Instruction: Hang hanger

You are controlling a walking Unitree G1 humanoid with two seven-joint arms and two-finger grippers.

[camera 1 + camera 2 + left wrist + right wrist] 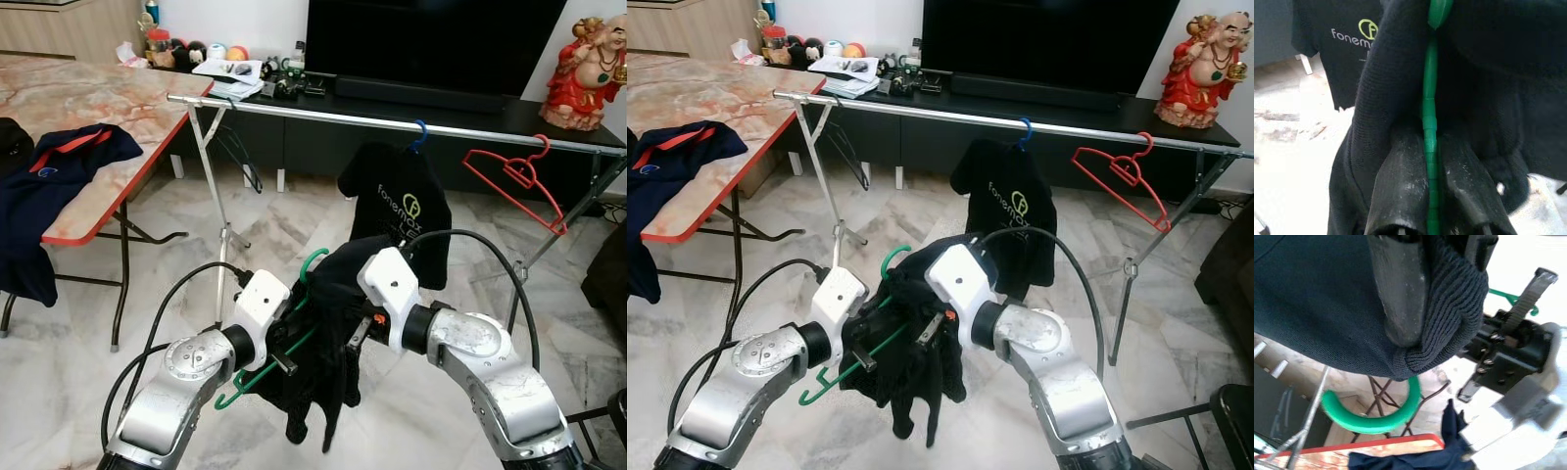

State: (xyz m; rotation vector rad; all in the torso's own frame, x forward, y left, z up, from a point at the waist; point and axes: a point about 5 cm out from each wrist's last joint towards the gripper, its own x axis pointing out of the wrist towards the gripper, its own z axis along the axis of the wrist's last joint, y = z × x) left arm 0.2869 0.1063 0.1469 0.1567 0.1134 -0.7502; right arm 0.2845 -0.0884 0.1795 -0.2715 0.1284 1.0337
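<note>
Left wrist view shows our left gripper [1431, 196] pinched tight on the green hanger [1429, 122], its two black fingers [1400, 191] pressed to either side of the thin green bar with no gap showing. Our right gripper [1422, 289] is clamped on a fold of the dark knit garment [1312, 303], one finger [1398, 289] flat against the cloth and the ribbed edge bunched between the fingers; the hanger's green hook curls just below that edge. From the head views, both grippers meet at lower centre of the frame, holding the hanger and the garment draped over it in the air, cloth trailing down between our silver arms, above the marble floor [59, 352]. Behind, across the upper middle, runs the metal rail [392, 124] of a clothes rack. A black printed T-shirt [397, 211] hangs from it on a blue hook, and a red hanger [516, 176] hangs bare further right. At left stands a folding table [88, 108] with a navy shirt [59, 166] on it.
</note>
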